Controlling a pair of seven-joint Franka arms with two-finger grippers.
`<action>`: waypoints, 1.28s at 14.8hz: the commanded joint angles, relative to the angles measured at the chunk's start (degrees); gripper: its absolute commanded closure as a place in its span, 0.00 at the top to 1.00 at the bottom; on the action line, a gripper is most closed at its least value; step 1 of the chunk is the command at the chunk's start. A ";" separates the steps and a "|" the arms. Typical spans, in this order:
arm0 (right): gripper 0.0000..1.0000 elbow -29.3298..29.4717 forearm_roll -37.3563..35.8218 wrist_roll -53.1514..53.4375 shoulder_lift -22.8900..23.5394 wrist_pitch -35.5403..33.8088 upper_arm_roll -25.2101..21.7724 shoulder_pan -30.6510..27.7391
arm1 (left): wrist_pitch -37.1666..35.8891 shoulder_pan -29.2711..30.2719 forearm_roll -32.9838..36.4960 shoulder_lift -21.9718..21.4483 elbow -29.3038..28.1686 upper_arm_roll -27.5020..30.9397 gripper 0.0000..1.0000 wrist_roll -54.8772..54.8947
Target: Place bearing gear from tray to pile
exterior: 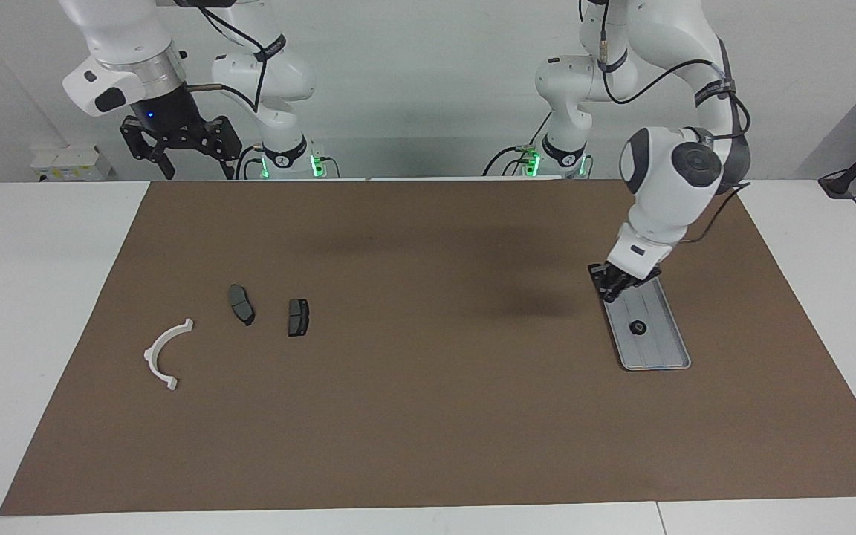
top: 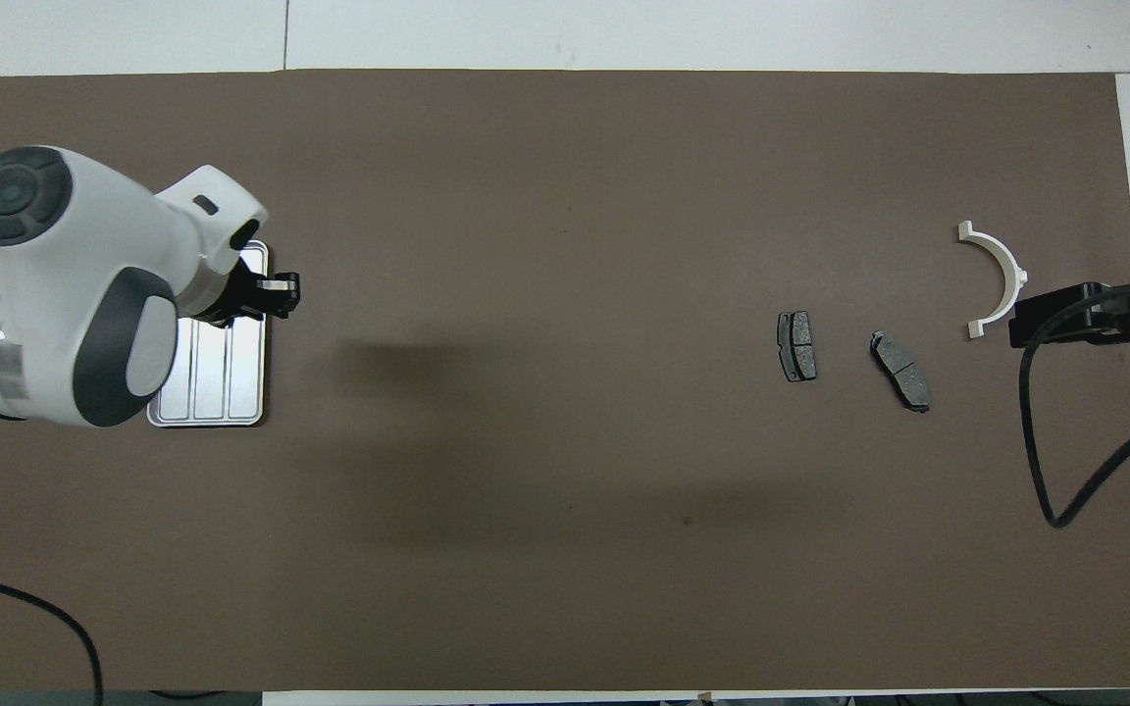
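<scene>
The silver ribbed tray (exterior: 660,346) (top: 222,384) lies toward the left arm's end of the table. On it rests the small dark bearing gear (exterior: 637,327); in the overhead view the left arm hides it. My left gripper (exterior: 612,287) (top: 284,290) is shut over the tray, by the edge toward the mat's centre, with nothing seen in it. The pile lies toward the right arm's end: a white semicircular bracket (exterior: 166,354) (top: 1000,275) and two dark brake pads (exterior: 241,303) (exterior: 299,316) (top: 796,346) (top: 900,371). My right gripper (exterior: 181,152) (top: 1020,324) waits open, raised near its base.
A brown mat (exterior: 428,416) covers most of the white table (exterior: 41,312). A black cable (top: 1046,490) hangs from the right arm over the mat's edge. A pale box (exterior: 71,163) stands at the table's edge beside the right arm.
</scene>
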 commanded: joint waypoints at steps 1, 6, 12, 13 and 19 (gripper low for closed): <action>1.00 -1.37 0.92 -1.61 -1.47 -0.99 -0.24 -1.13 | -1.16 -7.71 -0.17 2.56 3.33 0.88 0.00 -9.41; 1.00 -7.42 0.92 -4.33 -2.87 3.55 -0.24 -1.49 | 7.27 -19.24 -0.43 4.66 -0.36 0.71 0.00 -22.95; 1.00 -22.79 0.92 -3.36 -1.65 22.61 -0.24 -1.66 | 15.27 -24.17 -0.43 10.20 -0.45 0.79 0.00 -28.77; 1.00 -24.56 0.92 -3.28 -0.25 26.31 -0.24 -1.75 | 16.07 -24.35 -0.43 10.73 -0.36 0.79 0.00 -28.77; 1.00 -24.93 0.74 6.73 10.21 39.25 -0.24 1.49 | 19.67 -24.35 -0.08 12.67 -1.93 0.97 0.00 -28.77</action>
